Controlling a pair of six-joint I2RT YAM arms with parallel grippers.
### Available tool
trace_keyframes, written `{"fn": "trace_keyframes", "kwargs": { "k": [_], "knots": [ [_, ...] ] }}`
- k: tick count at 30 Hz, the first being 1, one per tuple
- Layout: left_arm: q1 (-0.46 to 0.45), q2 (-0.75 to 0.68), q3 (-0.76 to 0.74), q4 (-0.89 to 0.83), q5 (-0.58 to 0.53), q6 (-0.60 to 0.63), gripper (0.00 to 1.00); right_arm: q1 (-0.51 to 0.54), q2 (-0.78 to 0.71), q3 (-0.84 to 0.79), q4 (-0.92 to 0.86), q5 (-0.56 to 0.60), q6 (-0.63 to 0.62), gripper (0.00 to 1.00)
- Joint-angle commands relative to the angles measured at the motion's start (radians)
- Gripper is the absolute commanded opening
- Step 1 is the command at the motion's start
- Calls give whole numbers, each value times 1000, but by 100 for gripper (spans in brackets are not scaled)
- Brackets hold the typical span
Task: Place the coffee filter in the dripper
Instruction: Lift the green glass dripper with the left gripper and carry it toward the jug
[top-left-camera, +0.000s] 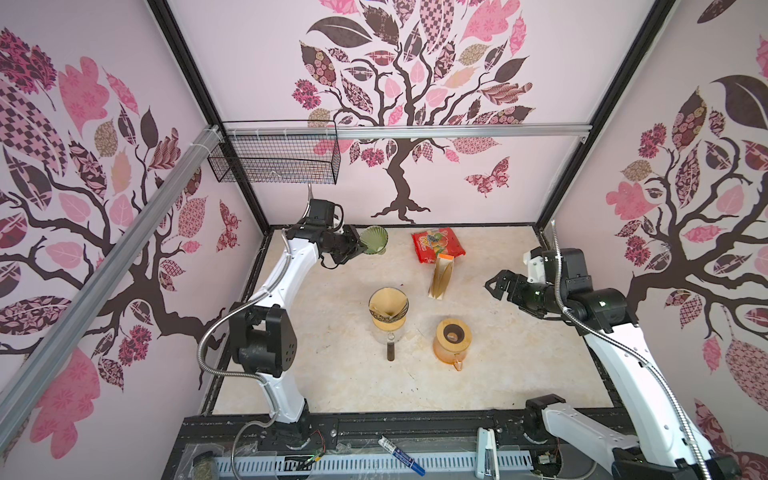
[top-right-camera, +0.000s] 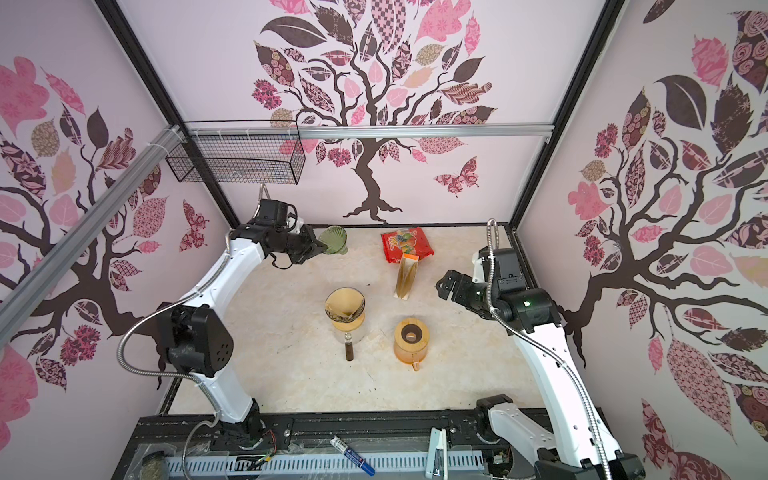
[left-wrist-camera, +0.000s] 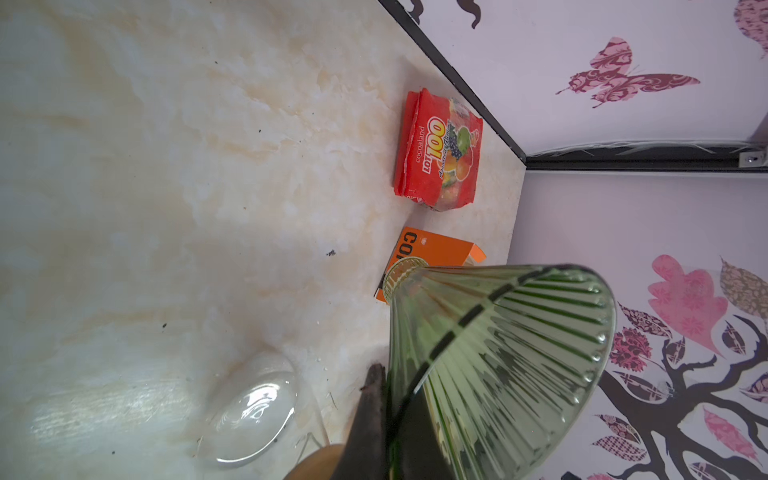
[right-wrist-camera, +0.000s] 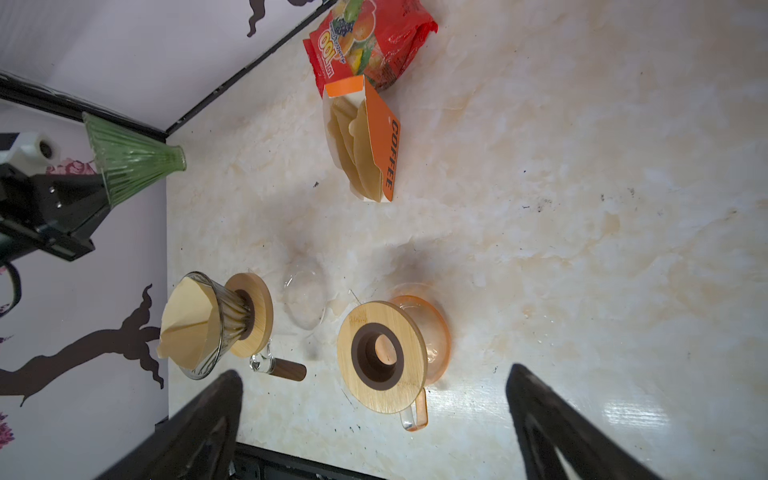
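Paper filter in clear dripper; spare filters in orange box

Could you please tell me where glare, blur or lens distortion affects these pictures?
In both top views the wide lens splays the frame posts outward. In the left wrist view a glare streak lies on the table and highlights glint on the clear carafe. In the right wrist view a bright reflection sits on the table, and the fingers of the right gripper are blurred.
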Motion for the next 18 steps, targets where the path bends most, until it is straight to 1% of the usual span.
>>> {"fn": "trace_keyframes", "kwargs": {
  "k": [1,4,7,10,13,16,18],
  "knots": [
    [-6,-135,-31,-43,-4,61,0,4,-40,-9,28,66,37,100],
    [-22,-226,-28,-86,-24,67,0,4,-31,-1,17,62,49,100],
    [-71,-289,-1,-136,-60,76,0,4,-23,3,16,30,46,100],
    [-160,-320,45,-202,-120,86,0,4,-29,1,11,32,44,100],
    [-266,-336,56,-212,-153,67,0,4,-45,-13,25,31,42,100],
    [-387,-325,78,-239,-221,71,0,4,-60,-23,33,37,38,100],
    [-460,-308,89,-252,-240,75,0,4,-71,-26,35,50,36,100]
  ]
}}
